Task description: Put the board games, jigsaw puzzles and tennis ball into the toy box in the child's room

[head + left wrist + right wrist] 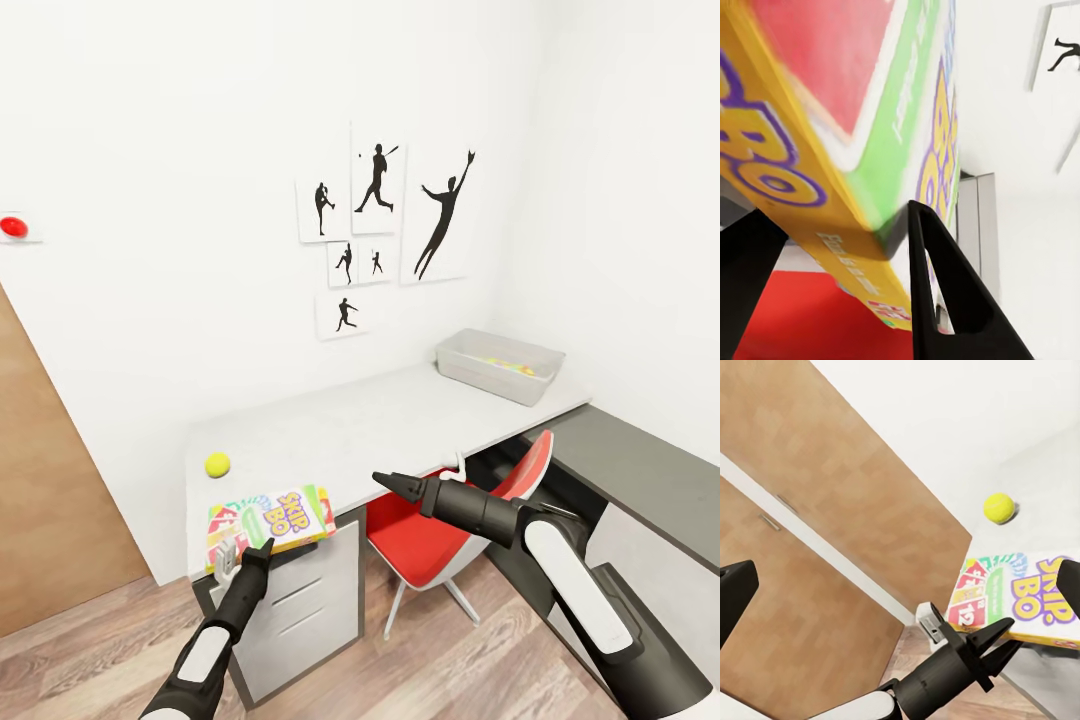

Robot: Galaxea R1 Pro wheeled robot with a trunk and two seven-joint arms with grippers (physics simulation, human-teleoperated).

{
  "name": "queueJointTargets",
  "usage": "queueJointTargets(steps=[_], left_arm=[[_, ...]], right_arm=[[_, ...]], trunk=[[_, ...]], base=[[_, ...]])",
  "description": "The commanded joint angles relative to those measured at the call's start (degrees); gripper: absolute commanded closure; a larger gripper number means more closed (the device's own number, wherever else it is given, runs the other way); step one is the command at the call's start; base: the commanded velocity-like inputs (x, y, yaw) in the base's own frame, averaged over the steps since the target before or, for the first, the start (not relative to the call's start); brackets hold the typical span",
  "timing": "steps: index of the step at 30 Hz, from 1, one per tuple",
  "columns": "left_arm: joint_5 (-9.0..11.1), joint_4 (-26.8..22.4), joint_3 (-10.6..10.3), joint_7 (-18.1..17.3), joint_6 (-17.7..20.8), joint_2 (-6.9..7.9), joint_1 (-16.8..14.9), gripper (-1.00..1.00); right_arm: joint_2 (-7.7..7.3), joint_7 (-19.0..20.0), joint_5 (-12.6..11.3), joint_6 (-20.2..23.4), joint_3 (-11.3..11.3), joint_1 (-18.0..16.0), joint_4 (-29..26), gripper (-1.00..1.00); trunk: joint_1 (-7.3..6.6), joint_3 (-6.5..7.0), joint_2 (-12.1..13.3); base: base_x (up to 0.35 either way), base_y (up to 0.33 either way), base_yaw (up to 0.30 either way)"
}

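Head view: left gripper [262, 547] clamps a flat, glossy card game box [270, 517] at the near edge of the smooth pale grey worktop [380, 425]
"SKIP BO" reads on its lid; smaller print blurs. Fuzzy yellow-green tennis ball [217, 464] sits just behind it. Shallow grey plastic toy box [499, 365] stands at the far end, contents partly hidden. Right gripper [390, 484] hangs empty, jaws wide open, above the red chair [440, 535]

white walls [150, 150], wood-plank floor [450, 660]
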Motion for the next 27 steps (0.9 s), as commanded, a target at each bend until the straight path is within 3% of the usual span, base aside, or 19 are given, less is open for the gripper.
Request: queueJointTargets(steps=[1,9,12,16,23,27], left_arm=[[-0.2,0.1,0.1,-0.2,0.5,-0.04,0.0,1.00],[-0.3,-0.6,-4.7,-0.4,1.9,0.14,0.0,1.00],[-0.3,-1.1,-5.3,-0.4,4.2,0.21,0.0,1.00],[-0.3,-5.3,-5.7,-0.4,7.4,0.07,0.0,1.00],[-0.1,-8.3,-8.4,-0.5,9.1,0.19,0.1,1.00],[0.0,-12.3,-8.9,-0.5,13.1,0.20,0.3,1.00]], right_arm=[[-0.04,0.0,-0.2,0.2,0.0,0.0,0.0,-1.00],[-0.04,0.1,-0.2,0.2,0.0,-0.1,0.0,-1.00],[-0.05,0.1,-0.2,0.2,-0.1,-0.1,0.0,-1.00],[-0.11,0.1,-0.2,0.2,-0.2,-0.1,0.0,-1.00],[-0.12,0.2,-0.2,0.2,-0.2,-0.1,0.0,-1.00],[-0.18,0.3,-0.2,0.2,-0.5,-0.1,0.0,-1.00]], trunk=[[0.01,-0.07,0.0],[0.01,-0.07,0.0],[0.01,-0.07,0.0],[0.01,-0.07,0.0],[0.01,-0.07,0.0],[0.01,-0.07,0.0]], base=[[0.000,0.000,0.000],[0.000,0.000,0.000],[0.000,0.000,0.000],[0.000,0.000,0.000],[0.000,0.000,0.000],[0.000,0.000,0.000]])
